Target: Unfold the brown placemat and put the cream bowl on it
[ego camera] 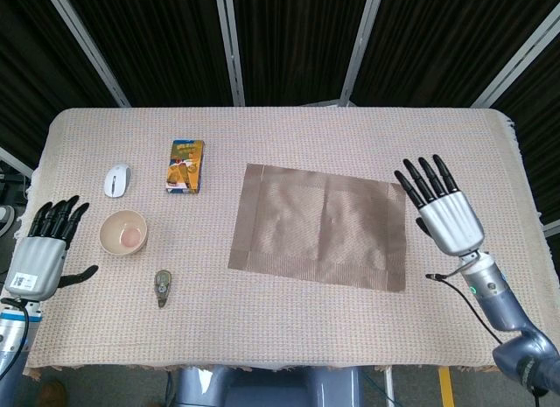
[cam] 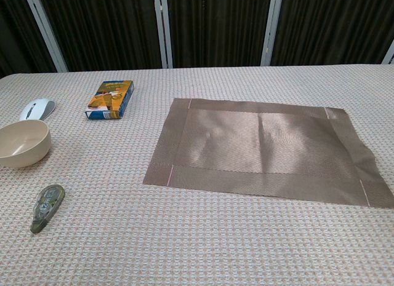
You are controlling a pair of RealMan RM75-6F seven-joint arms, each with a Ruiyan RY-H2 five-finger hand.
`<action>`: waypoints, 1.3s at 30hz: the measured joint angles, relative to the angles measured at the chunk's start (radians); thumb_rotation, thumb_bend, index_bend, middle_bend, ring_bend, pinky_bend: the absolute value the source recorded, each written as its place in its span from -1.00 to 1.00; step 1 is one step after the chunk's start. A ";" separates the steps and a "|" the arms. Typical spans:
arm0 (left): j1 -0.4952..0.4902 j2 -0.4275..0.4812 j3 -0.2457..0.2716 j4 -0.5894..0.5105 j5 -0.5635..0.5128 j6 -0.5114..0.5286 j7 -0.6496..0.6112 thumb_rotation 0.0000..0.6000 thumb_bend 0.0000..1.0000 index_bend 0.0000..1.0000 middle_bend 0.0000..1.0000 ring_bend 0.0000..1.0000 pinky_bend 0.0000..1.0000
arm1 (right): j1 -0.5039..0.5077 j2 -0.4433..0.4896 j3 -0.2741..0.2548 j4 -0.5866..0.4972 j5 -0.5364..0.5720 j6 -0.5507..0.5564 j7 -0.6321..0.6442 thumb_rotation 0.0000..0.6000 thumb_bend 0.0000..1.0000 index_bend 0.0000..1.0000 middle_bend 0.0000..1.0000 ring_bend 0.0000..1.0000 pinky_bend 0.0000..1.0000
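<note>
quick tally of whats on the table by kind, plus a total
brown placemat: 1
cream bowl: 1
white computer mouse: 1
small printed box: 1
green correction tape dispenser: 1
Total: 5 things

White mouse, orange box and green correction-tape dispenser on the beige woven tablecloth.
</note>
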 measured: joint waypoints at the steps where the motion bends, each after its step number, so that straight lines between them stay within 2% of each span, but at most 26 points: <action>1: -0.010 -0.003 0.002 0.003 0.011 -0.013 -0.010 1.00 -1.00 -1.00 -1.00 -1.00 -1.00 | -0.032 0.022 -0.001 -0.061 0.020 0.014 0.012 1.00 -1.00 -1.00 -1.00 -1.00 -1.00; 7: -0.095 -0.028 -0.007 0.006 0.036 -0.114 -0.024 1.00 -1.00 -0.86 -1.00 -1.00 -1.00 | -0.193 0.107 -0.017 -0.288 0.099 0.106 0.086 1.00 -1.00 -1.00 -1.00 -1.00 -1.00; 11: -0.176 -0.074 -0.032 0.009 0.025 -0.209 -0.021 1.00 -1.00 -0.70 -1.00 -1.00 -1.00 | -0.270 0.134 -0.042 -0.381 0.123 0.150 0.127 1.00 -1.00 -1.00 -1.00 -1.00 -1.00; 16: -0.258 -0.166 -0.057 0.044 -0.005 -0.302 0.027 1.00 -0.96 -0.60 -1.00 -1.00 -1.00 | -0.332 0.140 -0.069 -0.441 0.119 0.196 0.078 1.00 -1.00 -1.00 -1.00 -1.00 -1.00; 22: -0.336 -0.291 -0.072 0.136 -0.066 -0.401 0.071 1.00 -0.85 -0.57 -1.00 -1.00 -1.00 | -0.351 0.141 -0.068 -0.437 0.112 0.198 0.069 1.00 -1.00 -1.00 -1.00 -1.00 -1.00; 28: -0.380 -0.411 -0.069 0.258 -0.115 -0.451 0.082 1.00 -0.62 -0.55 -1.00 -1.00 -1.00 | -0.353 0.145 -0.049 -0.426 0.136 0.168 0.090 1.00 -1.00 -1.00 -1.00 -1.00 -1.00; 35: -0.416 -0.509 -0.060 0.383 -0.130 -0.478 0.066 1.00 -0.59 -0.48 -1.00 -1.00 -1.00 | -0.354 0.148 -0.031 -0.423 0.147 0.147 0.110 1.00 -1.00 -1.00 -1.00 -1.00 -1.00; 39: -0.431 -0.545 -0.050 0.416 -0.126 -0.482 0.048 1.00 -0.59 -0.48 -1.00 -1.00 -1.00 | -0.358 0.148 -0.026 -0.422 0.148 0.143 0.111 1.00 -1.00 -1.00 -1.00 -1.00 -1.00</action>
